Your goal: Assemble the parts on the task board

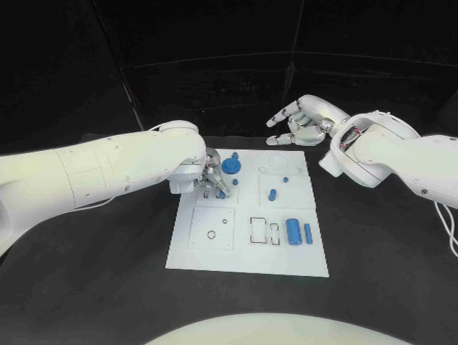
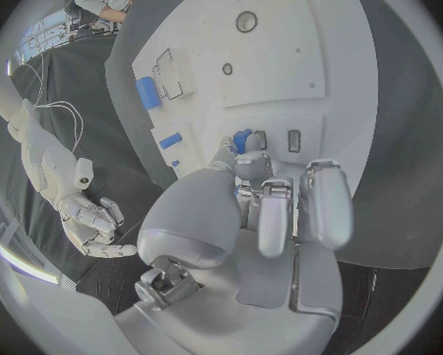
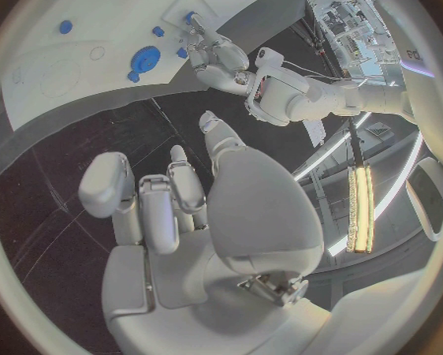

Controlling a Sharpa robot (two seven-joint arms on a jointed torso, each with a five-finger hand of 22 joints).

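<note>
In the head view we see the white task board (image 1: 213, 255) lying on the black surface (image 1: 83, 287) at the centre of the frame, its long side running away from the robot. Our left hand (image 1: 210, 181) sits over the board's upper left part, fingers pointing down onto it. The left wrist view shows its fingertips (image 2: 243, 164) closing over a small blue part (image 2: 241, 140) on the board, beside two small rectangular slots; we cannot tell whether that part is already seated.

Just beside this hand, toward the upper middle of the board, stands a round blue part (image 1: 233, 167) with a knob on top. A short blue peg (image 1: 275, 193) lies in the board's middle right section, with a tiny blue piece (image 1: 287, 178) just above it. In the lower right section two blue cylinders (image 1: 294, 233) lie side by side, near an outlined rectangular recess.

Our right hand (image 1: 299, 123) hovers off the board, beyond its upper right corner, over the dark surface. Its fingers are loosely curled and apart, and it holds nothing; the right wrist view shows the same, with the palm (image 3: 251, 213) bare.
</note>
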